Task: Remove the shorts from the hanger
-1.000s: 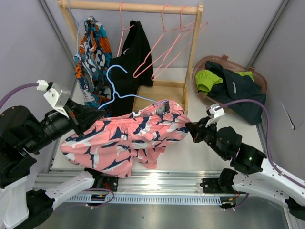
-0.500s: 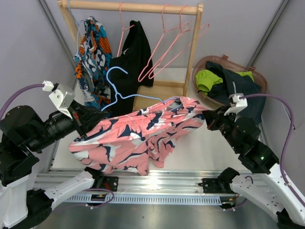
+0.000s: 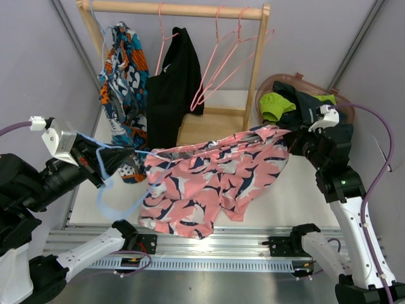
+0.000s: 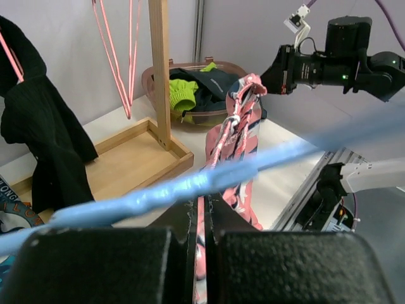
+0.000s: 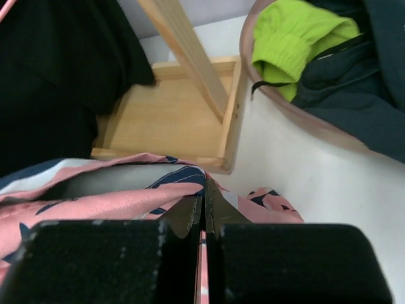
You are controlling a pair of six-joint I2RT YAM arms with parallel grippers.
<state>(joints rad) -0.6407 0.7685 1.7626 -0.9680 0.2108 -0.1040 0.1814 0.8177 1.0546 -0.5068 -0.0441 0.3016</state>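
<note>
Since a second ago, the right tool [image 5: 202, 212] has carried the pink shorts [image 3: 215, 183] rightward past the wooden rack [image 3: 256, 69]. The left tool [image 4: 202, 215] has drawn the blue hanger [image 4: 190, 183] leftward of it. Both tools are clamped, right on the waistband and left on the hanger. The shorts hang stretched in front of the rack.

Risk: the left end may still be snagged on the hanger, so further pulling could strip the right grip.

Unclear: blurred wire hides whether the left tool also pinches fabric.
</note>
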